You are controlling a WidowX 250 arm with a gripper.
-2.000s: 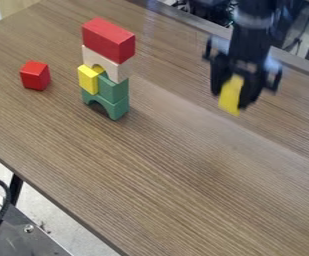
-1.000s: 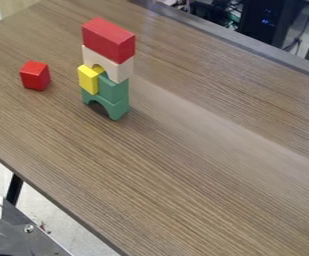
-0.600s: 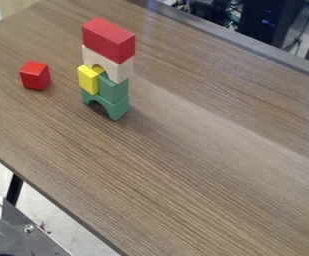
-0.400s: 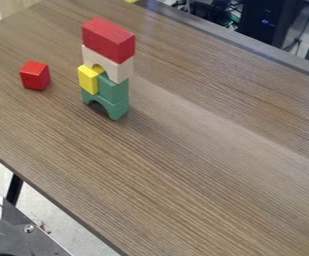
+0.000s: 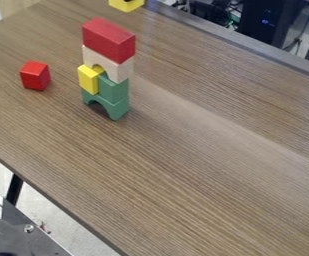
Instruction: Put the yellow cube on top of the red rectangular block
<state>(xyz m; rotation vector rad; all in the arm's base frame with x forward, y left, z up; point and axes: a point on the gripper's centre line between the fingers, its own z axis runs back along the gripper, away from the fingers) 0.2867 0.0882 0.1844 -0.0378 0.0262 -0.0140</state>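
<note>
Yellow cube [image 5: 126, 5] at top edge, apart from red rectangular block [image 5: 108, 40] atop tower [image 5: 114, 90], gripper [image 5: 128, 1] spread or pinching, impossible to tell

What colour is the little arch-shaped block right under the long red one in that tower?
Cream: the arch block is pale, seen best in the camera view.

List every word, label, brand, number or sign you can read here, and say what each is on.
There is no readable text.
Visible faces of the red rectangular block, the yellow block at the top edge, the rest of the tower and the red cube show no lettering.
Blue marks on the dark equipment: too small to read, possibly just lights.
</note>
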